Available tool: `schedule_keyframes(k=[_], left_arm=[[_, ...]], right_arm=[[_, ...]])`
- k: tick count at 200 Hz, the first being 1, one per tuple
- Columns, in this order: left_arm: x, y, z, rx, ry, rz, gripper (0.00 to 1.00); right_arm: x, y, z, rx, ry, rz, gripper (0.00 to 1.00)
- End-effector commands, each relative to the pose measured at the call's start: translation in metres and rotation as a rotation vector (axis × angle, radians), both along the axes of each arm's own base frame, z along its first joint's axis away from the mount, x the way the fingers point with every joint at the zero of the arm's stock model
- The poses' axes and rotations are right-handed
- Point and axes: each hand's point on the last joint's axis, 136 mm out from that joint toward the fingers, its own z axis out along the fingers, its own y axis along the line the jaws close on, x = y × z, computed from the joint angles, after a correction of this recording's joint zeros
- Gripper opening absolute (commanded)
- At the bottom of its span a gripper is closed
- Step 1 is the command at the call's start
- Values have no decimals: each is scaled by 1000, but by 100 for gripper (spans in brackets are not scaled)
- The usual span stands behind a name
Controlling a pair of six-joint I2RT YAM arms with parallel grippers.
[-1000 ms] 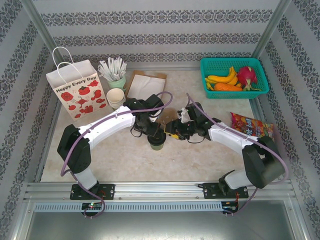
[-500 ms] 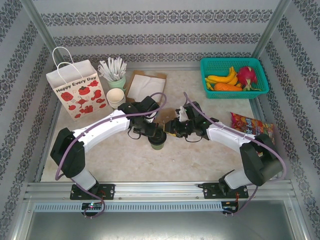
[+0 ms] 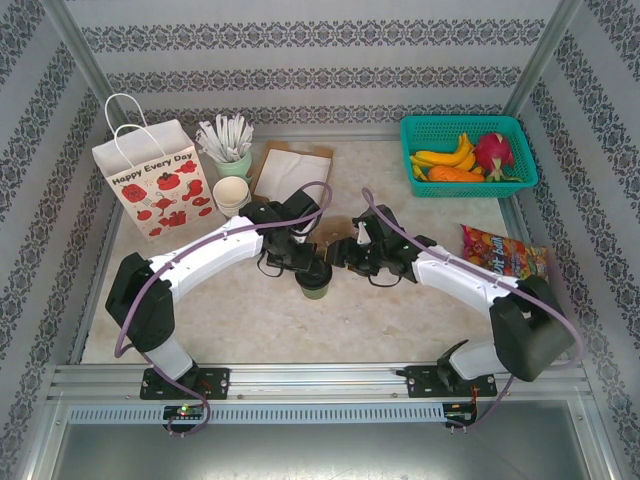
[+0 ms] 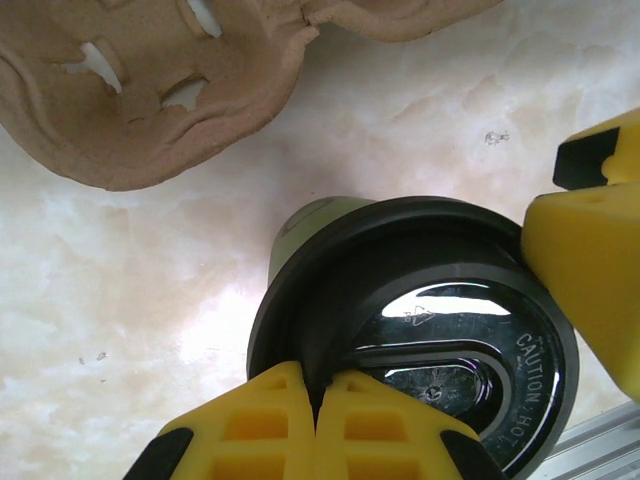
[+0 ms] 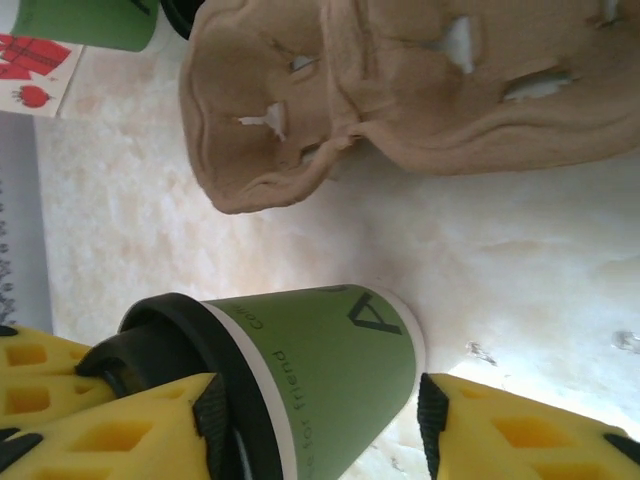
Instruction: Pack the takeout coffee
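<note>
One takeout coffee (image 3: pixel 316 287), an olive-green paper cup with a black lid, stands upright mid-table between both arms. From above, my left gripper (image 3: pixel 308 266) comes down onto the lid (image 4: pixel 440 330). In the left wrist view its yellow fingertips (image 4: pixel 318 395) are pinched shut on the lid's raised rim. My right gripper (image 3: pixel 338 262) reaches in from the right at cup height. Its jaws (image 5: pixel 320 415) stand open beside the cup (image 5: pixel 320 340), with a visible gap at the base-side pad (image 5: pixel 432 420).
A brown pulp cup carrier (image 3: pixel 293 168) lies just behind the cup. At the back left stand the white strawberry bag (image 3: pixel 155 190), a mint cup of white sticks (image 3: pixel 232 150) and a cream cup stack (image 3: pixel 231 195). A teal fruit basket (image 3: pixel 512 125) and a snack packet (image 3: pixel 503 253) are on the right.
The right gripper's jaws have spread apart beside the cup and its arm shifted slightly back. The cup and the left gripper's pinch stayed where they were.
</note>
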Motion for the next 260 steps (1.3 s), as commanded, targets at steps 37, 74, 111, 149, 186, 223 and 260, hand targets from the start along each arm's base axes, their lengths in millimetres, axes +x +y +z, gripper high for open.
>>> schedule_keyframes(k=[37, 74, 111, 149, 186, 223, 260], left_arm=[[-15, 7, -15, 51, 78, 93, 0], [-9, 8, -11, 49, 55, 148, 0], [-5, 7, -10, 38, 44, 189, 0], [-4, 7, -10, 41, 46, 198, 0], [-5, 5, -11, 37, 51, 191, 0], [-5, 2, -10, 33, 54, 182, 0], [-7, -1, -13, 35, 66, 169, 0]], right_arm=[[-12, -31, 12, -63, -124, -76, 89], [-21, -37, 15, -5, -165, -105, 98], [-30, -33, 15, 64, -220, -121, 98], [-39, -24, 10, 148, -272, -107, 98], [-50, -6, 3, 136, -294, -3, 98], [-52, 8, -3, 137, -280, 48, 98], [-49, 7, -20, 80, -252, 36, 98]])
